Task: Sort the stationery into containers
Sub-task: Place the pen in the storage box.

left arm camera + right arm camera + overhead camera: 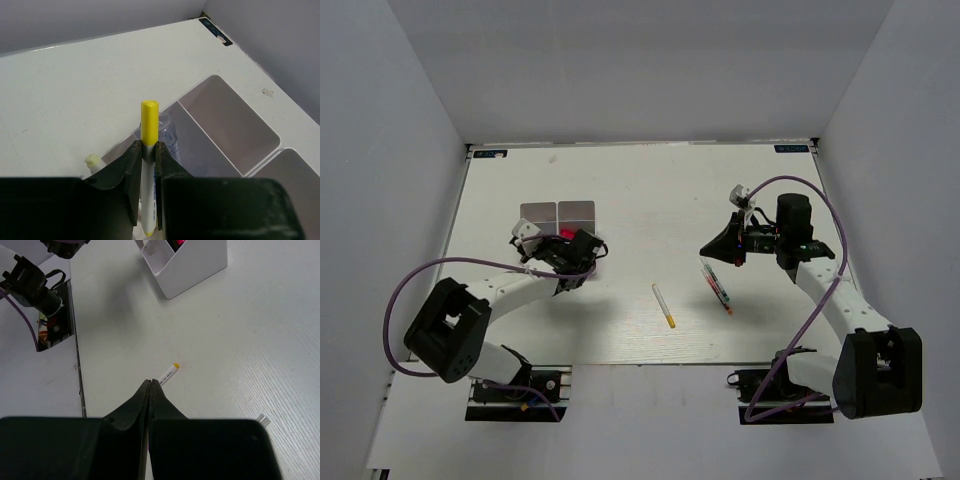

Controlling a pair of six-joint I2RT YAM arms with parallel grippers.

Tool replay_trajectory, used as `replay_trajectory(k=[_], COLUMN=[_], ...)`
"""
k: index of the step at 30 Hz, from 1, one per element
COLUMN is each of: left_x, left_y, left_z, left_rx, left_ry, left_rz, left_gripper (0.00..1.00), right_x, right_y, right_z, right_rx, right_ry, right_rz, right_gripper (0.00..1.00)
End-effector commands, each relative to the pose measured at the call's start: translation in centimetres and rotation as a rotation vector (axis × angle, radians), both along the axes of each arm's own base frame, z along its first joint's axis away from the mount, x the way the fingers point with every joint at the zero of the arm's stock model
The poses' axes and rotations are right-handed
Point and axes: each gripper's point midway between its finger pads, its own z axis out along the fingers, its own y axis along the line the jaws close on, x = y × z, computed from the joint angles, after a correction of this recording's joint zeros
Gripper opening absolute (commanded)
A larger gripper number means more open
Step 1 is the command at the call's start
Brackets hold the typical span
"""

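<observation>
My left gripper (148,146) is shut on a thin white pen with a yellow cap (150,117) and holds it upright just at the near side of the containers (235,127). A clear blue-printed marker (168,131) and a pale-tipped pen (92,161) stand by the near compartment. In the top view the left gripper (586,250) sits at the near side of the containers (576,211), where a pink highlighter end (566,233) shows. My right gripper (151,382) is shut and empty above a white pen with a yellow end (170,372).
The white pen with the yellow end (663,305) lies at the table's middle front. Thin red and green pens (718,287) lie below the right gripper (712,248). A small white piece (262,419) lies right of the right gripper. The white containers (192,270) stand far ahead of it.
</observation>
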Motion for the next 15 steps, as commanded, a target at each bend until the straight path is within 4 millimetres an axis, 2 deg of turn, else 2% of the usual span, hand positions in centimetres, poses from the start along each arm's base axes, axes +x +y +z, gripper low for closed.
replay_trajectory(k=[1,4,5,6,7,8,9,12,13,15], left_x=[-0.1,0.1,0.1,0.0,0.0,-0.1,-0.1,-0.2,-0.4,-0.6], left_y=[1.2,1.3,1.3,1.4,1.4,1.4,1.4,1.1,1.2,1.0], left_z=[3.3,3.1,2.5,2.2,2.1,1.7,1.5,1.4,1.6,2.3], left_rx=[0.038,0.05,0.068,0.073,0.071,0.064,0.053,0.054,0.049,0.061], left_ry=[-0.147,-0.132,-0.109,-0.102,-0.105,-0.098,-0.093,-0.071,-0.078,-0.077], left_rz=[0.083,0.091,0.089,0.089,0.089,0.085,0.081,0.067,0.068,0.058], left_gripper=[0.0,0.0,0.0,0.03,0.11,0.29,0.37,0.54,0.63,0.69], right_x=[0.2,0.2,0.2,0.2,0.2,0.3,0.2,0.3,0.5,0.7], right_y=[0.1,0.1,0.1,0.1,0.2,0.2,0.2,0.2,0.2,0.3], right_z=[0.9,0.8,0.8,0.8,0.5,0.7,0.4,-0.3,-0.3,-0.5], right_rx=[0.009,0.009,0.011,0.007,0.005,0.001,-0.003,-0.022,-0.028,-0.037], right_ry=[-0.035,-0.035,-0.031,-0.032,-0.015,-0.03,-0.011,0.021,0.018,0.028], right_rz=[0.024,0.027,0.029,0.034,0.039,0.041,0.044,0.049,0.044,0.045], right_gripper=[0.0,0.07,0.12,0.25,0.31,0.39,0.42,0.45,0.47,0.48])
